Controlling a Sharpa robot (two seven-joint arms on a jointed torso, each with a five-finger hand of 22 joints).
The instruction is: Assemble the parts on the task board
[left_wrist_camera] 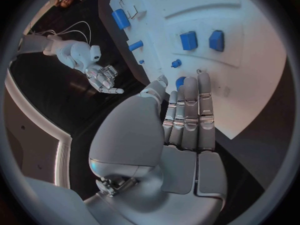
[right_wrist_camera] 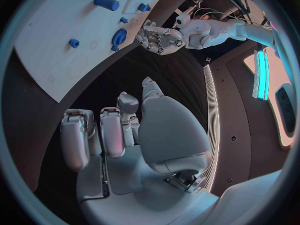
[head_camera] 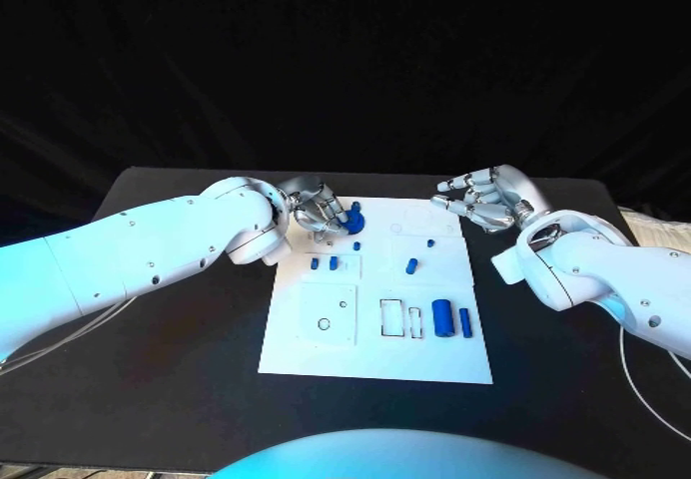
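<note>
The white task board lies in the middle of the black table. My left hand is at its far left corner. There its thumb and fingertips hover just over a blue round part that sits on the board. The same round part and my left hand appear in the right wrist view. My right hand hovers over the far right corner with fingers loosely bent and apart, holding nothing. Two small blue blocks stand side by side just in front of my left hand.
A blue cylinder and a thin blue bar lie at the board's right side beside empty rectangular outlines. Small blue pieces dot the board's middle. Bare black table flanks the board on both sides.
</note>
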